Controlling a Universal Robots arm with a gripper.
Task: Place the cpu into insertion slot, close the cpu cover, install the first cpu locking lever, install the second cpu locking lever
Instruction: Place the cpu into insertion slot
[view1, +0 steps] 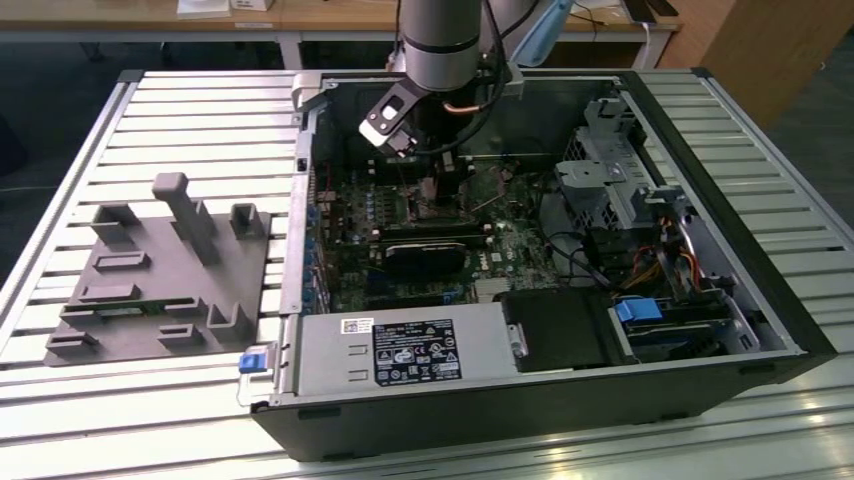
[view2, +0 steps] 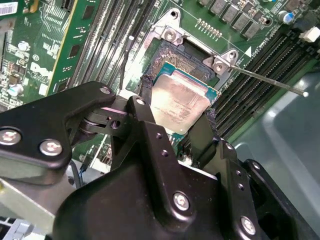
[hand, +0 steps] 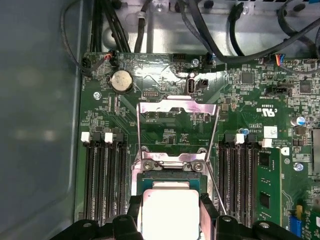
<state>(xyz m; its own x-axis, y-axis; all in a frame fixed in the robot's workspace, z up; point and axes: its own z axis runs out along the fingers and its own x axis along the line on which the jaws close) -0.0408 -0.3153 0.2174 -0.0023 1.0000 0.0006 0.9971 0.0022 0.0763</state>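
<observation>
The gripper (view2: 176, 114) is down inside the open computer case (view1: 767, 290), its two black fingers (view2: 205, 134) clamped on opposite edges of the cpu (view2: 180, 100). The chip sits at the insertion slot (view2: 167, 55), though I cannot tell whether it is fully seated. The cpu cover (hand: 177, 106) stands flipped open beyond the slot
</observation>
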